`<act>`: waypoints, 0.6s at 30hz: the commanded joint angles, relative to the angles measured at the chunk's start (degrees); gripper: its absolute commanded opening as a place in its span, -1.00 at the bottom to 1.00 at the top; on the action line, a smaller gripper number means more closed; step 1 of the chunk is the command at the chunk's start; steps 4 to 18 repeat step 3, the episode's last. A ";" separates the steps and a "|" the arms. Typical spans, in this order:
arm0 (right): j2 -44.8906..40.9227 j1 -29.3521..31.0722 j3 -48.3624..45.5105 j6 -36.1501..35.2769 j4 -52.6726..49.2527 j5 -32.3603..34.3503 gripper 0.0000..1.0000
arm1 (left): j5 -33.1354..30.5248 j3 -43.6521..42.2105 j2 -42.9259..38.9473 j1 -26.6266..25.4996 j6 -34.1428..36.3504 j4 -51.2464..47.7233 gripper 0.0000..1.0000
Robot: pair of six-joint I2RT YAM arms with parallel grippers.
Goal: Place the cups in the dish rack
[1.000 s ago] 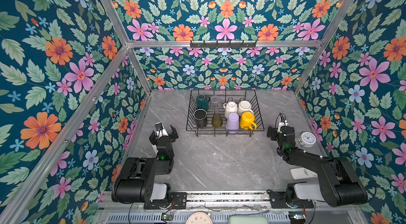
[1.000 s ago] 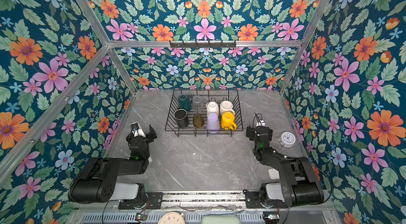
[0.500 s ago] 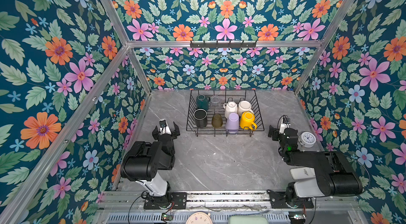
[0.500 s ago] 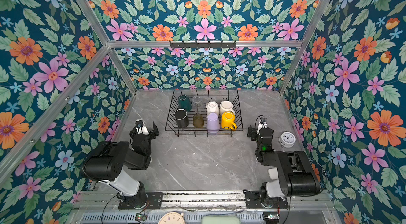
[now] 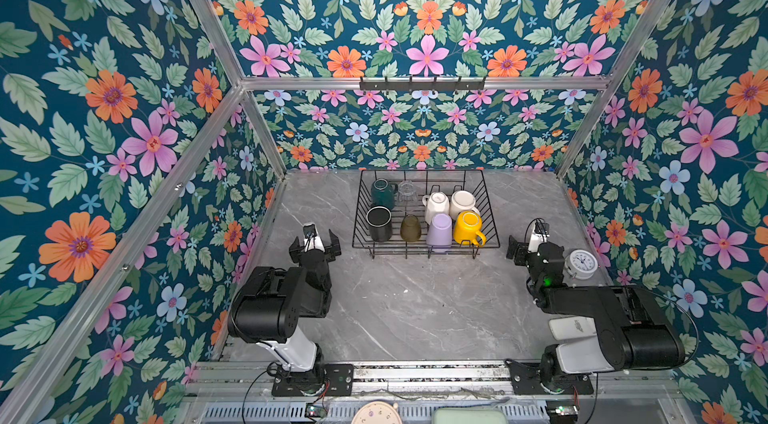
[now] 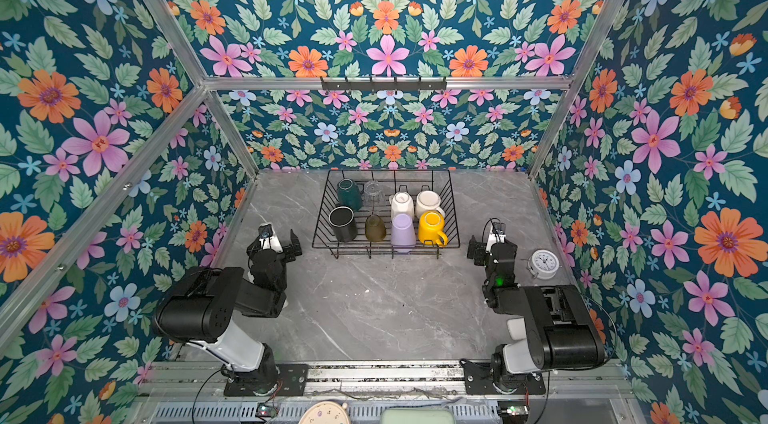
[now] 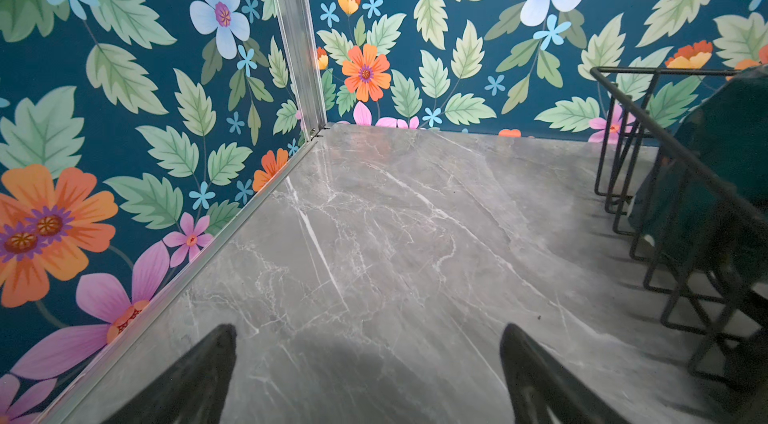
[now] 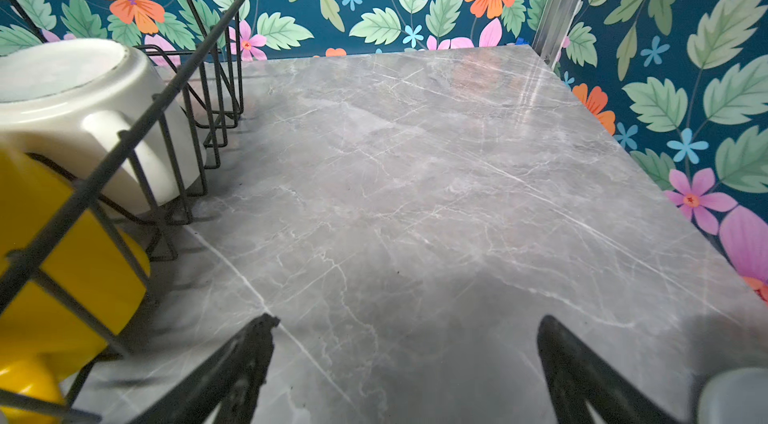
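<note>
Top views show both arms folded low over their bases at the near edge of the grey marble-patterned counter (image 5: pixel 415 309), forearms pointing toward the far edge. My left gripper (image 5: pixel 314 241) hovers near the left edge, jaws spread wide with nothing between them. My right gripper (image 5: pixel 528 243) hangs near the right edge, equally wide and empty, just beside the small round white alarm clock (image 5: pixel 581 264).

Beyond them, centred against the far edge, sits the black wire dish rack (image 5: pixel 359 201) with all eight cups inside. The near row holds the black mug (image 5: pixel 379 223), amber glass (image 5: pixel 410 228), lilac tumbler (image 5: pixel 439 230) and yellow mug (image 5: pixel 467 227). The far row holds the dark green mug (image 5: pixel 383 192), clear glass (image 5: pixel 406 192), white mug (image 5: pixel 436 206) and second white mug (image 5: pixel 462 202).

The tumbler and second white mug rest base-up, for draining, I judge. No cup is on the counter, so I reckon loading is done and the arms are parked clear.
</note>
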 commanded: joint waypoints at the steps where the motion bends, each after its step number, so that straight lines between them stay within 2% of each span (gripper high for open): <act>1: -0.25 0.10 0.01 0.42 1.29 -0.13 0.98 | 0.53 0.29 -0.09 0.25 -0.25 0.21 1.00; 18: -0.21 -0.01 0.06 0.41 1.30 -0.12 0.98 | 0.53 0.15 -0.11 0.25 -0.23 0.30 1.00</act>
